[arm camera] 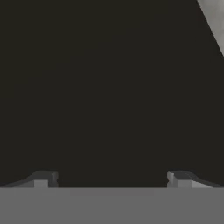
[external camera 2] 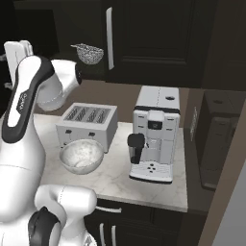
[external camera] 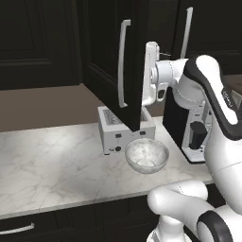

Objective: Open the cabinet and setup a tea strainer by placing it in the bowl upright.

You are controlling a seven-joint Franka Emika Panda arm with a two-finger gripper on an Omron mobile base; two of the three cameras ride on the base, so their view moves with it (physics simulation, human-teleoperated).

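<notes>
The claw (arm camera: 111, 177) stands spread wide with nothing between its tips, facing a dark surface close in front. In the left base view the hand sits pressed beside the edge of the cabinet's (external camera: 111, 61) swung-out left door, just right of its long bar handle (external camera: 123, 64). The tea strainer (external camera 2: 88, 53) rests inside the cabinet (mesh cup upward), level with the hand and to its right in the right base view. The bowl (external camera: 146, 155) sits well below the claw on the marble counter (external camera: 52, 165), touching the front of the toaster (external camera: 113, 130).
</notes>
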